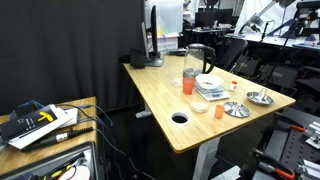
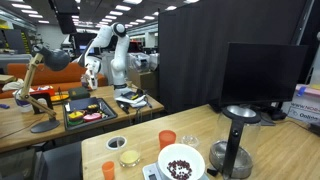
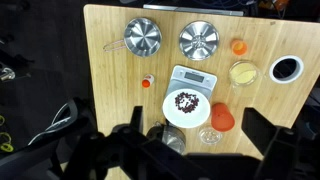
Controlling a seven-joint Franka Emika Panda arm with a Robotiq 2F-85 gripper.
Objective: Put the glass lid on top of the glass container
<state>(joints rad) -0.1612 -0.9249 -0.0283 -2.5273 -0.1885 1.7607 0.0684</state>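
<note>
High above the wooden surface [image 3: 110, 60], the end effector [image 3: 195, 125] was held spread wide apart off to the side of the bowl [image 3: 186, 103] on the scale [image 3: 192, 76].

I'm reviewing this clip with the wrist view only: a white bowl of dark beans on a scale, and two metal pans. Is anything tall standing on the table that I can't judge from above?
Observer: Yes, in an exterior view a glass pitcher with a black handle stands upright near the orange cup.
Operator: And farther back?
Observer: A black monitor rises from the far end of the table in an exterior view, in front of a dark curtain.
Operator: Anything off to the side?
Observer: A second desk carrying a yellow-and-black tool.
</note>
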